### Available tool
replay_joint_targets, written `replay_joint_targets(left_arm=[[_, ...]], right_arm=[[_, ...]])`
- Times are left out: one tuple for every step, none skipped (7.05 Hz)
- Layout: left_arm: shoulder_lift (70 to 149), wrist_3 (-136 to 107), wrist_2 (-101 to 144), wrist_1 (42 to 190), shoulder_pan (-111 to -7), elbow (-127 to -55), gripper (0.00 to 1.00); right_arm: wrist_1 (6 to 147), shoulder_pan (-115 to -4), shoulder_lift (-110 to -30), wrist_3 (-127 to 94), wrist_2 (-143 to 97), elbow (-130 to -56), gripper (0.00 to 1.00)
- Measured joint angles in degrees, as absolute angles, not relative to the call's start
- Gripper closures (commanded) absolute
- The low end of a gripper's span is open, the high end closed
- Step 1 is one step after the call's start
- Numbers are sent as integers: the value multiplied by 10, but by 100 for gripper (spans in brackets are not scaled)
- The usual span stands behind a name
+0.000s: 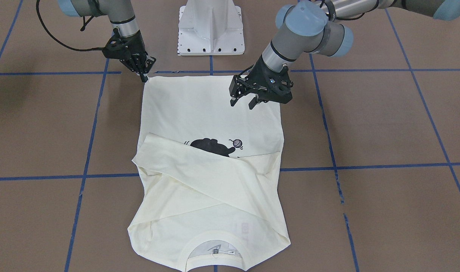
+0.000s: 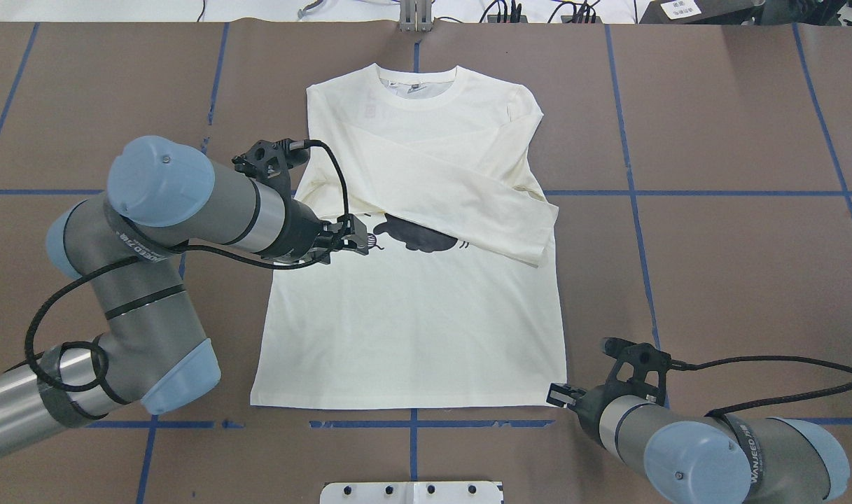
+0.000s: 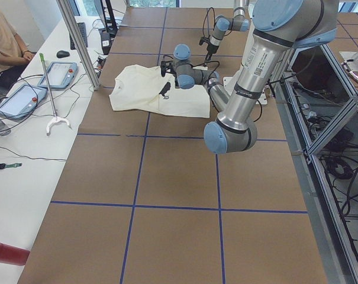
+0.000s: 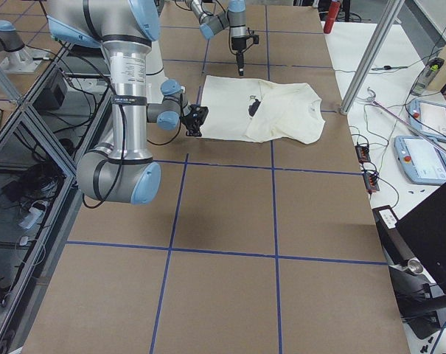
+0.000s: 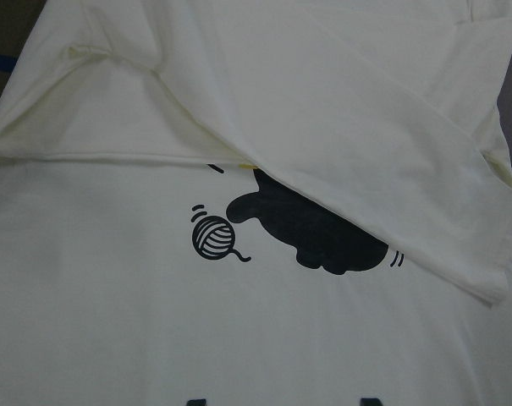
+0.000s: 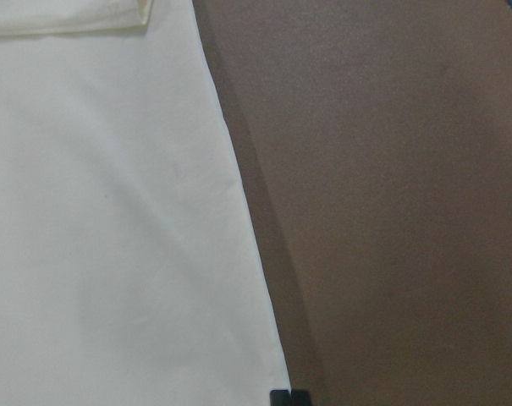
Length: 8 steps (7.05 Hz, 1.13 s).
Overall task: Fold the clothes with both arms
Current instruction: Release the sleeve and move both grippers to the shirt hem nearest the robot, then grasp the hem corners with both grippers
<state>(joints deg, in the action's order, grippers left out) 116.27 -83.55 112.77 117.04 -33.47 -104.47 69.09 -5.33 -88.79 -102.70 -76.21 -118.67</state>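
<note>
Cream-white cotton lies spread on the brown table (image 2: 713, 266): the shirt (image 2: 411, 329) is flat and print-side up. Taking the overhead view as our clock face, its collar (image 2: 417, 80) points to 12 o'clock and its straight hem to 6 o'clock, near the white pedestal base (image 1: 211, 30). We see 2 long sleeves (image 2: 468, 203) folded across the chest. The upper one slants down toward 4 o'clock, and its cuff reaches just past the shirt's side edge. It hides the top of the black cat (image 5: 323, 237), while the yarn ball (image 5: 213, 237) beside the cat shows clear at the cat's 9 o'clock in the left wrist view. The left gripper (image 1: 242, 104) hangs over the chest at the print's 9 o'clock. Its 2 fingers are spread well apart and hold nothing, and a gap shows between their tips and the cloth. The right gripper (image 1: 144, 77) is down at the hem corner, at the shirt's 5 o'clock. Its fingertips (image 6: 289, 396) are drawn together to a thin slit right where the side edge ends, and they look to us to pinch that corner. Blue tape lines (image 2: 678, 192) cross the table under and around the shirt.
</note>
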Motion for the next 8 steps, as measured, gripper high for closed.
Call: replay_joint_targets(left_arm=[[1113,-862,1102,1165,-319,-1088,32],[1063,-887,1046,1152,-284,-1125,33],[1030,-917,976,1125,-233,-1147,34],[1015,-951,921,1088,-179,-1156,34],[1007,-975,887,1060,-138,-1158,35],[999,-989,873,1048,-115,-1157,36],[990,-997,868,1044,-103,-1157,40],[985,-1000,866,1043,-98,-1157,64]], right_arm=[[691,-55,-889,-1026,-763,-1197,100],[691,-57,-892,-1025,-765,-1210,100],[691,-60,-894,-1023,-767,-1221,100],[691,-61,-894,-1022,-768,-1226,100],[691,-61,-894,-1022,-769,-1227,100],[691,-61,-894,-1022,-768,-1228,100],[691,-61,-893,-1022,-768,-1228,100],[691,-61,-892,-1022,-768,-1228,100]])
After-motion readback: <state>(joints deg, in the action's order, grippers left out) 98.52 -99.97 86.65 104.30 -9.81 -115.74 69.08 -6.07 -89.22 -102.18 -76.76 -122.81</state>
